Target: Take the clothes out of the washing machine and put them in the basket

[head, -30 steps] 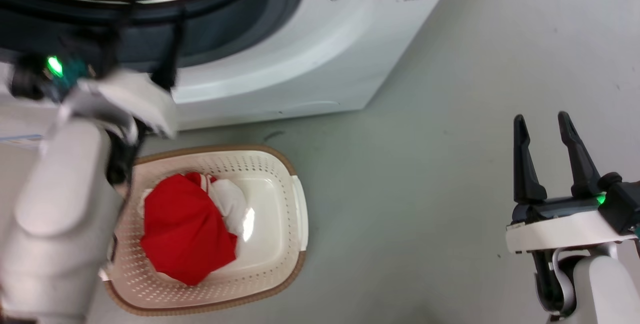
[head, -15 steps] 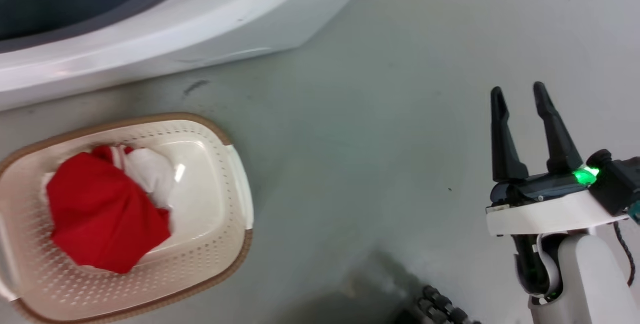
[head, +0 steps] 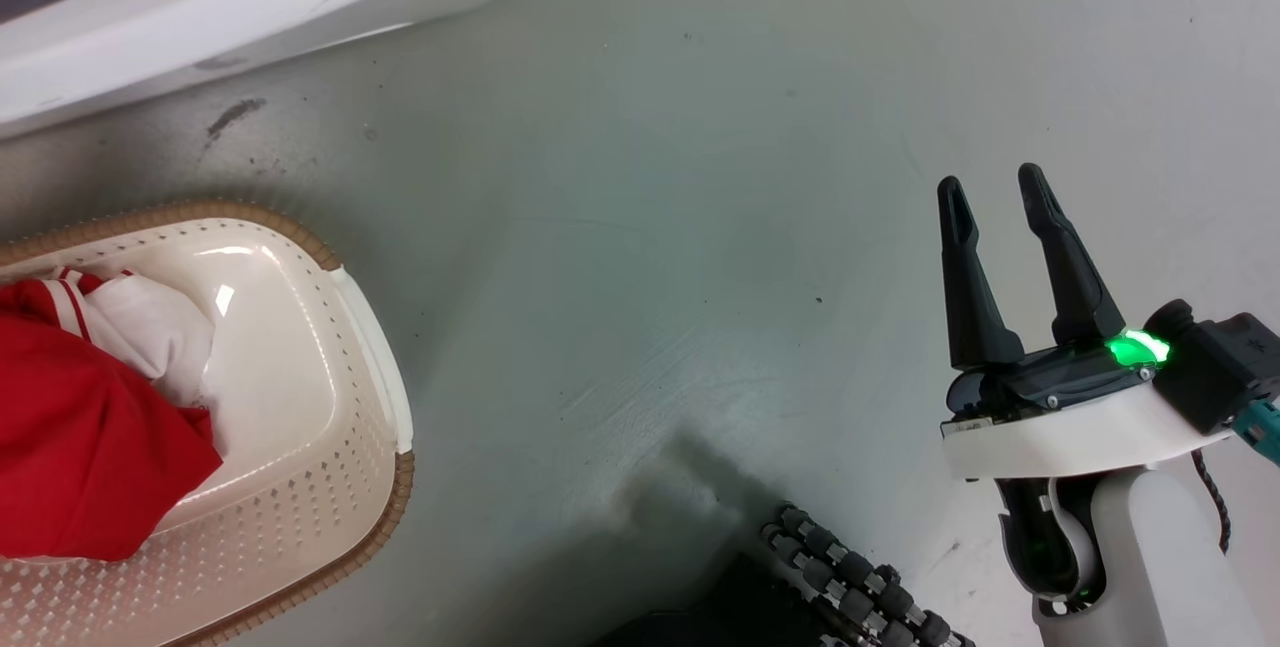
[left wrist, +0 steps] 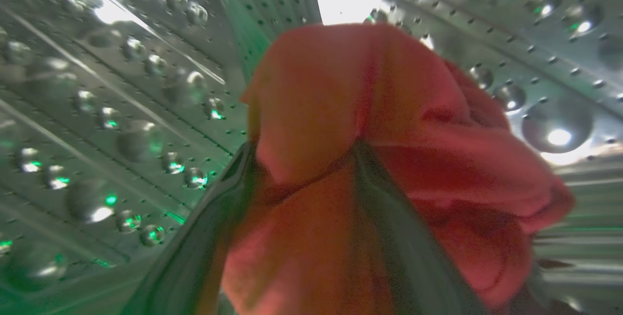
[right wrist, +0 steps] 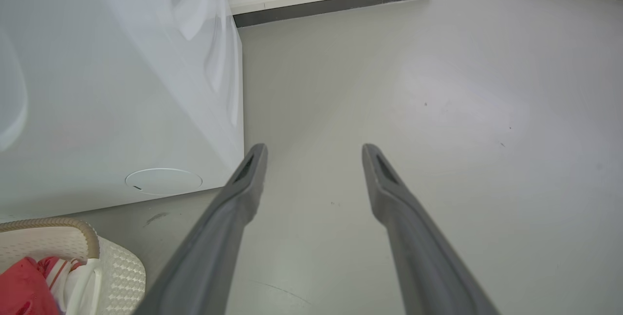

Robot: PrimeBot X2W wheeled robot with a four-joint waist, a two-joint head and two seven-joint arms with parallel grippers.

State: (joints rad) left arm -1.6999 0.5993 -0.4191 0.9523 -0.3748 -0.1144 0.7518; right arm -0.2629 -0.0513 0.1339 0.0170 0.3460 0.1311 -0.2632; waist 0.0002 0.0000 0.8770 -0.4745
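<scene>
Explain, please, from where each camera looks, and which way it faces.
Head view: from the robot's head, down at the grey floor and the cream perforated plastic basket; the right gripper shows, open.
Left wrist view: inside the shiny perforated steel drum, along the left gripper, open around a red fabric garment.
Right wrist view: low, along open fingers, past the white washing machine.
Shared: head and right wrist views show the basket.

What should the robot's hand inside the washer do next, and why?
Probably close the left hand in the steel drum: its fingers are still open around the red garment, which isn't yet in the basket.
</scene>
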